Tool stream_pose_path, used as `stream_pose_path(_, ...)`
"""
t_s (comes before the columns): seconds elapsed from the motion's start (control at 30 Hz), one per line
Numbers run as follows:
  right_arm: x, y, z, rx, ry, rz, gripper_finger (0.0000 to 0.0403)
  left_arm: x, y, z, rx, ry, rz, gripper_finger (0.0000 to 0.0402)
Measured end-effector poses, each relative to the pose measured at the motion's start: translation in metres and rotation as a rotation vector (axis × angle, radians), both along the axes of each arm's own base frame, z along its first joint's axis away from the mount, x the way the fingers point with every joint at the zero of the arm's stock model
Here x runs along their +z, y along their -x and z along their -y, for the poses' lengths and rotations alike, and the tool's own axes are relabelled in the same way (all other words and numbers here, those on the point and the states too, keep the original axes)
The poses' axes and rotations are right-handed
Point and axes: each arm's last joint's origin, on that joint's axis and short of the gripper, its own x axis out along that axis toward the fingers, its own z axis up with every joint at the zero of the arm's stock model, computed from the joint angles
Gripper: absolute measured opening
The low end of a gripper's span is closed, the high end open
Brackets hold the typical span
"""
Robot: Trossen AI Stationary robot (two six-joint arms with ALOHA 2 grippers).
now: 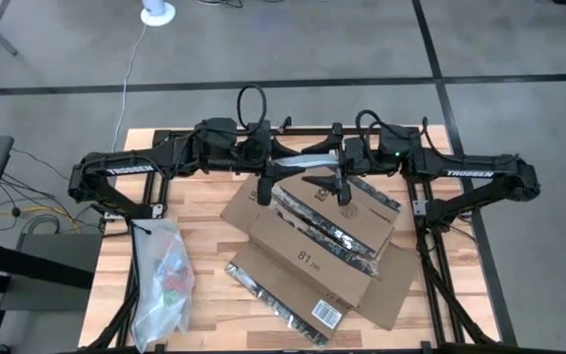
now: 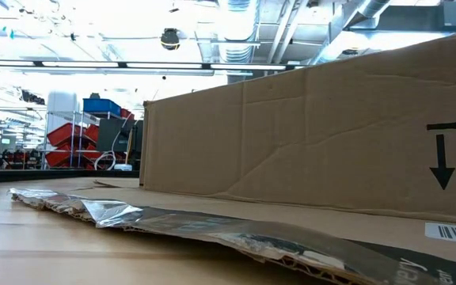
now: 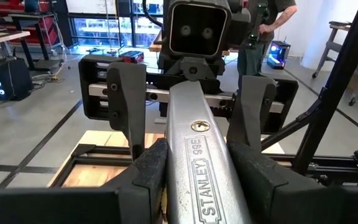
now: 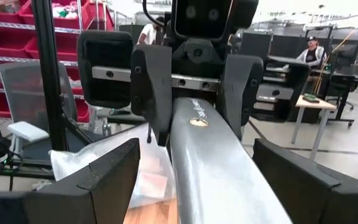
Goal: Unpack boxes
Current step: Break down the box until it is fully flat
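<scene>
Wooden slats make up the table (image 1: pixel 199 211), which stands on a grey concrete floor crossed by dark lines. On it, a brown cardboard box (image 1: pixel 308 258) lies with its flaps spread, strips of torn dark tape (image 1: pixel 263 295) along its edges and a white barcode label (image 1: pixel 327 313) on the near flap. A clear plastic bag (image 1: pixel 163 280) lies apart, toward the left edge.

Both arms meet at the far side of the table, above the box's back flaps. Between them is a silver Stanley utility knife (image 3: pixel 197 168). The left gripper (image 3: pixel 194 165) is clenched on one end of its handle, fingers (image 3: pixel 148 171) pressed against the metal. The right gripper (image 4: pixel 194 180) faces it from the other end; its fingers (image 4: pixel 104 180) stand wide, touching nothing.

It looks like a handover of the knife, part of the cutting-open step, with the tape already ripped in places. Next, I'd guess the right gripper must close firmly on the handle before the left lets go, or the knife drops onto the cardboard.
</scene>
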Motion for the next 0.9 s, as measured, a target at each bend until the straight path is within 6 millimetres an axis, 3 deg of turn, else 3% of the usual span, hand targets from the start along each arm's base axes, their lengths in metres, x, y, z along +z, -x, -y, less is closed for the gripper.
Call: stream_pose_path(0.9, 0.0075, -0.0012, -0.0007, 0.029, 0.029, 0.03, 0.0279, 0.0012, 0.0005, 0.0002, -0.002, -0.003, 0.005, 0.0117)
